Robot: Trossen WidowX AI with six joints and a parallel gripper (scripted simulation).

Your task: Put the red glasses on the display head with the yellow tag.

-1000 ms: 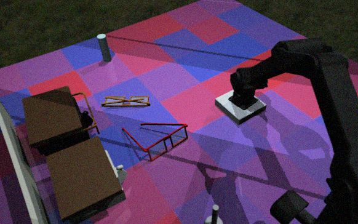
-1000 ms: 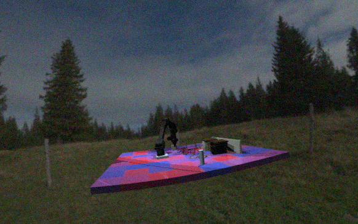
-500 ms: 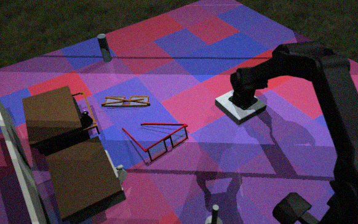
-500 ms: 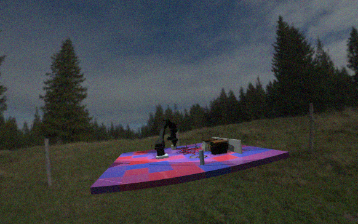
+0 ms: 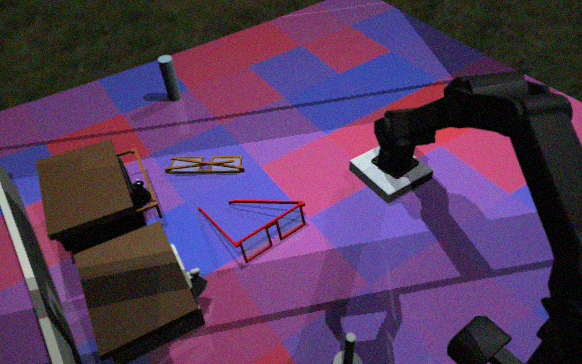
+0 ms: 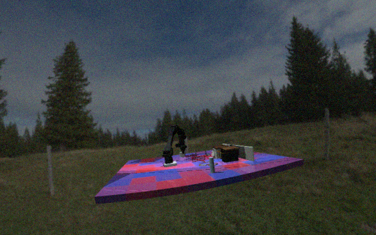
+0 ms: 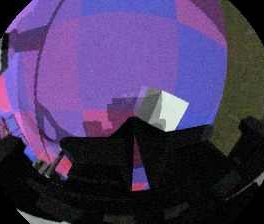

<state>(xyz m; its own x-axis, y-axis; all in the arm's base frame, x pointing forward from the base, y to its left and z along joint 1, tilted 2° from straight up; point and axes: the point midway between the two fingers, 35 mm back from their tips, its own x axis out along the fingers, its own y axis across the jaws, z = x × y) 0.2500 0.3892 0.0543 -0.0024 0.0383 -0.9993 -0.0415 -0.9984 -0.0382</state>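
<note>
The red glasses [image 5: 270, 224] [image 6: 196, 157] rest on the table between the arm and the heads, temples spread open toward the heads. The near head shows a white nose [image 5: 194, 272] beside a brown block [image 5: 138, 295]. The far head shows a black nose [image 5: 139, 194] beside another brown block [image 5: 83, 185]; amber glasses [image 5: 145, 176] are at its front. No yellow tag can be made out. My gripper [image 6: 183, 151] [image 7: 132, 120] is shut and empty, raised above the table, away from the red glasses. Its fingertips cannot be made out in the top view.
Folded amber glasses [image 5: 208, 163] lie beyond the red ones. A grey post [image 5: 170, 80] [image 6: 212, 165] stands at the far side. A pale panel [image 5: 6, 215] [image 6: 247, 153] stands behind the heads. A short thin post [image 5: 350, 341] is at the bottom edge. A pale block [image 7: 173, 111] shows beyond my fingertips.
</note>
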